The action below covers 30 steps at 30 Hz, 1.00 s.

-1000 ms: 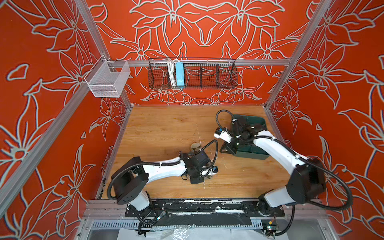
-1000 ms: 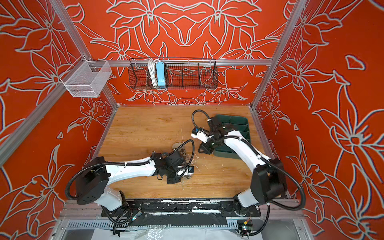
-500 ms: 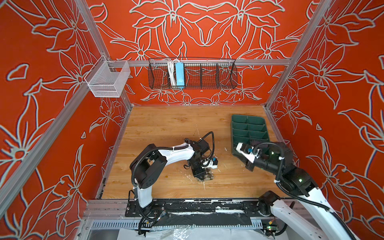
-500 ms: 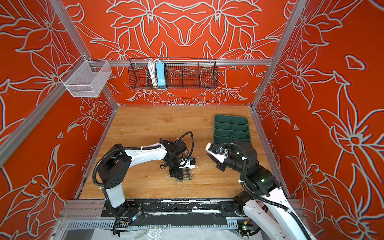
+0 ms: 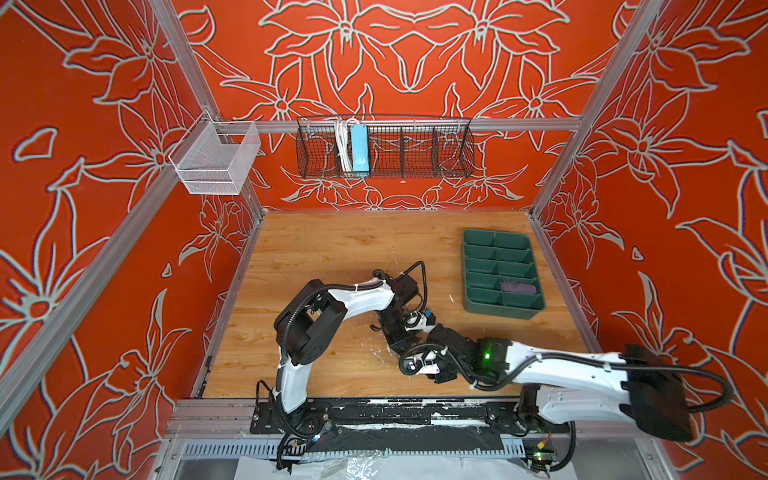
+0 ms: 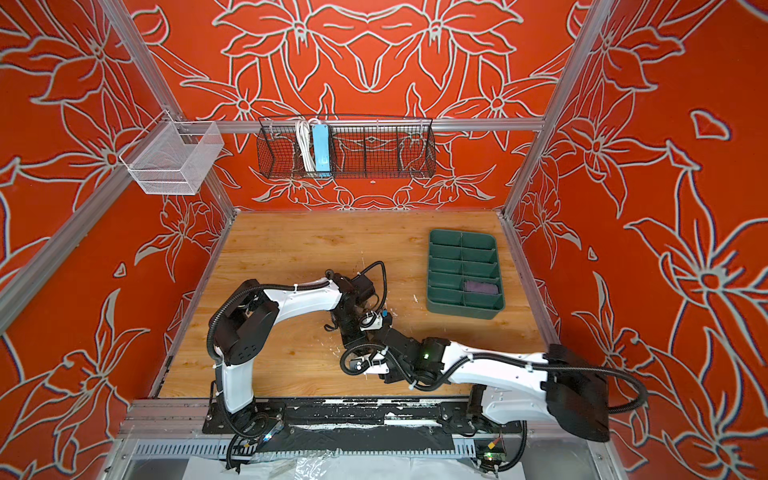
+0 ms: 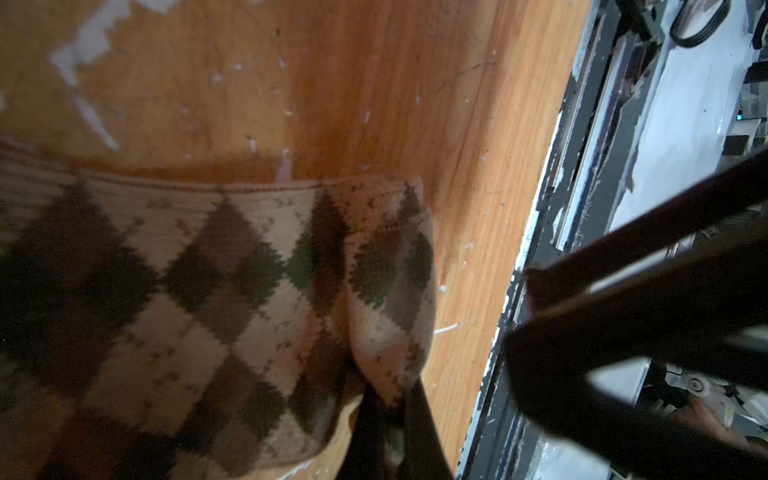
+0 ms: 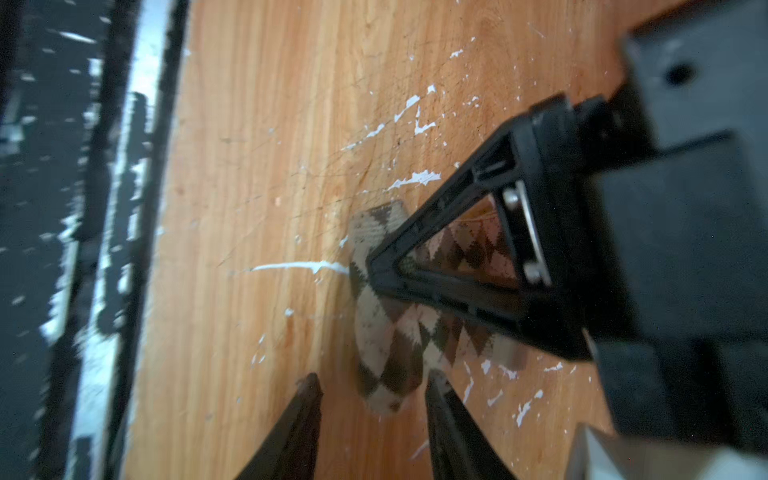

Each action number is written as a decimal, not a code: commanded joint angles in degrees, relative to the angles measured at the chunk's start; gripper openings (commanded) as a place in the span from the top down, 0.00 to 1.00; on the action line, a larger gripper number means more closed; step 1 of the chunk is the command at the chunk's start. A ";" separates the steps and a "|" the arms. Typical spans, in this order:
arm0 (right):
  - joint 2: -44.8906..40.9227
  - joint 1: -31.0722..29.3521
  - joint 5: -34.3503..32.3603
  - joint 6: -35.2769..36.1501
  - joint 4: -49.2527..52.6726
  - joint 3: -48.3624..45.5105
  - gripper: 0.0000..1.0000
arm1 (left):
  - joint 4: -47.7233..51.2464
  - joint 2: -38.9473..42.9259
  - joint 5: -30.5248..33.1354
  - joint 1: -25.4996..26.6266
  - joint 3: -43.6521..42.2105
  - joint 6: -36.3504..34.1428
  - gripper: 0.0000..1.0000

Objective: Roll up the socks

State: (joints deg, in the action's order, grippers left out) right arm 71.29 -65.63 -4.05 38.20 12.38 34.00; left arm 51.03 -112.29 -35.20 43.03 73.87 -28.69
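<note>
Near the right edge of the desk in both top views only, purple sock in green tray, left wrist view, left gripper pinching folded end of argyle sock by front edge, right wrist view, right gripper spread astride its tip.

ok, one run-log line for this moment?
left pincer: shut on argyle sock | right pincer: open at its end | purple sock: in green tray

both top views look down over the whole table; close wrist views share the argyle sock
</note>
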 commanded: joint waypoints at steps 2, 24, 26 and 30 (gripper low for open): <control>7.32 -0.18 -5.14 1.97 -11.73 -0.34 0.55 | 2.41 -1.03 -1.76 -0.22 1.02 -1.17 1.00; 10.78 1.94 9.08 0.13 14.27 7.63 1.00 | -17.72 32.94 25.20 -4.00 -12.62 7.89 0.46; 12.50 3.67 13.21 -0.13 16.43 9.94 1.00 | -20.69 41.03 33.85 -4.82 -14.56 8.81 0.42; 18.73 7.13 20.68 -0.14 24.17 17.67 1.00 | -21.33 56.85 38.26 -5.21 -16.13 3.53 0.30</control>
State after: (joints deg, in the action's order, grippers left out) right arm 86.39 -60.14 8.49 37.91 28.64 47.22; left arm 31.79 -63.09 -3.77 37.82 58.43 -22.13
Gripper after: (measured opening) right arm 0.102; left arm 0.687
